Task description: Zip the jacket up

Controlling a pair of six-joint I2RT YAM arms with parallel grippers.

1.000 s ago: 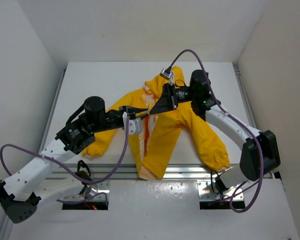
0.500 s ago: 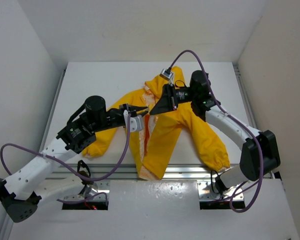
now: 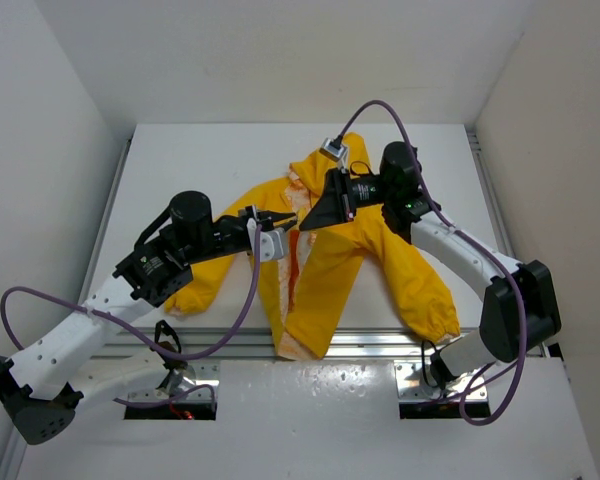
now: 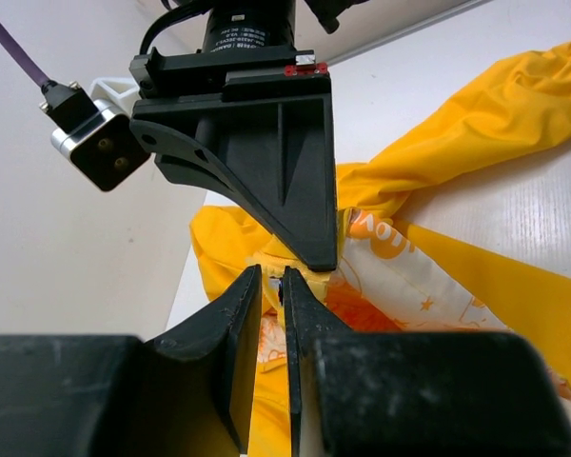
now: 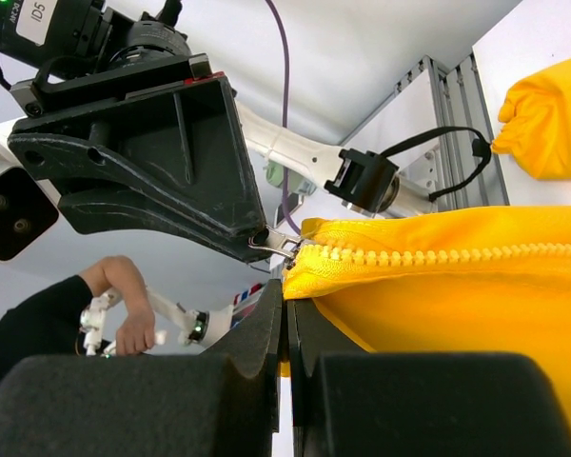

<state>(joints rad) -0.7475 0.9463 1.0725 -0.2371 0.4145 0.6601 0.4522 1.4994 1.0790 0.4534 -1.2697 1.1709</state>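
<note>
Jaws of the left arm (image 3: pixel 180 250), pinching the zipper pull (image 5: pixel 268 243), are holding still beside those of the right arm (image 3: pixel 425 215), which are clamping the jacket (image 3: pixel 325 280); closure is not advancing.

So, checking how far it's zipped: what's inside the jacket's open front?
Orange-and-white patterned lining shows inside the jacket; the left end effector and right end effector hide the stretch where they meet.
</note>
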